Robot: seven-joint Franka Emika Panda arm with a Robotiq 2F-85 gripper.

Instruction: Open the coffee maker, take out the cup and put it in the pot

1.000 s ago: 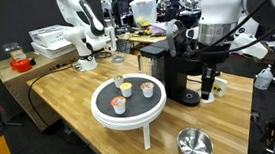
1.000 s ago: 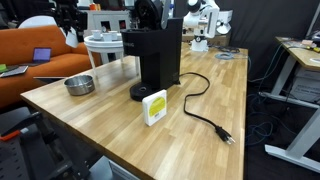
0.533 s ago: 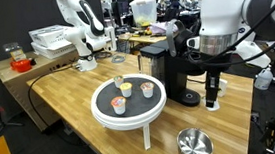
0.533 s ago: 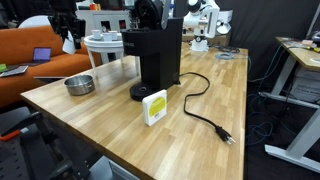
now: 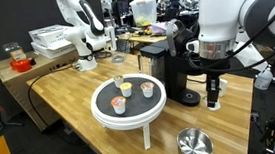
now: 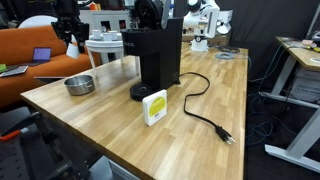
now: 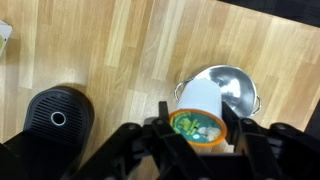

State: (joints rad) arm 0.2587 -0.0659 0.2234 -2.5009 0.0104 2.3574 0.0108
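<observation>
My fingers (image 7: 200, 130) are clamped on the cup (image 7: 200, 102), a tiny white-walled pod with a glossy top of green ringed in orange. It is pinched from both sides between dark, angular links and tilts toward the wrist camera. It hangs in the air, clear of the table (image 5: 70, 103). In the wrist view its wall overlaps the near rim of the pot (image 7: 232, 88), a round, shallow bowl of mirror-bright steel standing on the boards below.

To the cup's other side in the wrist view lies the coffee maker (image 7: 58, 118), a matt black rounded form with a small ring at its centre. In both exterior views it is a tall, boxy black body on a round base.

My arm, a bulky white shell with dark joints, reaches down from above in an exterior view. The wrist points straight at the table, just beside the coffee maker and beyond the pot.

The table is pale butcher-block wood in long glued strips. It also carries a white pedestal tray (image 5: 146, 118) with a black top and four small cups (image 5: 126, 87) topped yellow, orange and red. A black power cord (image 6: 205, 112) and a small yellow-and-white card (image 6: 154, 107) are beside the machine. An orange sofa (image 6: 25, 50) and a second white robot arm (image 5: 78, 27) stand in the cluttered lab behind.
</observation>
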